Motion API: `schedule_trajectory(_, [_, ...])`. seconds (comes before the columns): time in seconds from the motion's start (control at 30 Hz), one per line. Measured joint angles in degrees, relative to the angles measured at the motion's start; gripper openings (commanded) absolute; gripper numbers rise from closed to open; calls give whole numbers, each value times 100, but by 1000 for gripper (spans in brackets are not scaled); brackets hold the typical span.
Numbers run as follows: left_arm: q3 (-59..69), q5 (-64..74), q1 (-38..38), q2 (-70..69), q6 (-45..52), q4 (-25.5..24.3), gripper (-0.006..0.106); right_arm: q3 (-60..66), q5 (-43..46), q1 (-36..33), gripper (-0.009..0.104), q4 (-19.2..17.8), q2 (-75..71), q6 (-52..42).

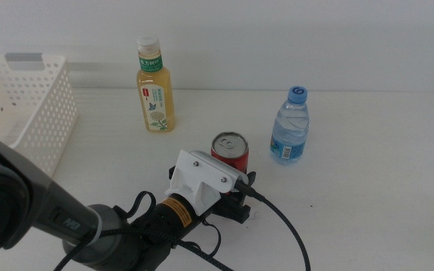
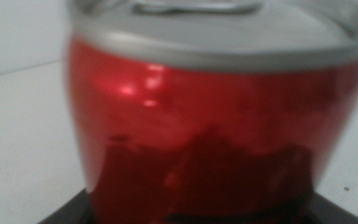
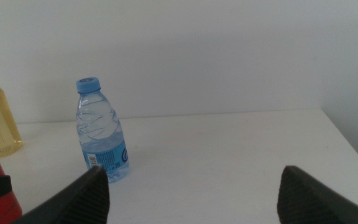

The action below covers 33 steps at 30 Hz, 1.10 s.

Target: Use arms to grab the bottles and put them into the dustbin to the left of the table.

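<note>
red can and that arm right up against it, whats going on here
The left hand has reached the can standing mid-table; in its wrist view the can fills the picture, but whether it is gripped cannot be told. The right hand waits open, off to the side, facing the water bottle. The yellow bottle stands upright at the back, and the white basket sits at the table's left. Nothing shows inside the basket.

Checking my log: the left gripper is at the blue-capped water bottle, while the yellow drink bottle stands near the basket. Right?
Not quite. The left gripper is at the red can, as the middle view shows; the water bottle stands apart, untouched. The yellow drink bottle does stand near the basket.
</note>
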State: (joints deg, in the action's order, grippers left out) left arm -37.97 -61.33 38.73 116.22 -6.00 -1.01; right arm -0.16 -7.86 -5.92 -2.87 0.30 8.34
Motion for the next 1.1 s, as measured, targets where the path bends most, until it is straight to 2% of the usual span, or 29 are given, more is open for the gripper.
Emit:
schedule_trajectory(0.07, [-14,13,0,0,107,-2,48,0,0,0,89,0,0,0])
schedule_trajectory(0.2, [54,342,10,-227,146,-2,35,0,0,0,89,0,0,0])
schedule_trajectory(0.33, [96,1558,22,-983,146,-12,35,0,0,0,89,0,0,0])
schedule_trajectory(0.53, [-71,4221,33,-2616,205,224,35,0,0,0,89,0,0,0])
schedule_trajectory(0.7, [-634,6447,-254,-3700,1055,284,35,0,0,0,89,0,0,0])
schedule_trajectory(0.8, [-1238,7954,-918,-4045,1495,550,35,0,0,0,89,0,0,0])
schedule_trajectory(0.97, [-2909,10114,-3072,-3916,2544,1741,35,0,0,0,89,0,0,0])
schedule_trajectory(1.1, [-4098,11422,-4379,-3369,2919,1809,35,0,0,0,89,0,0,0])
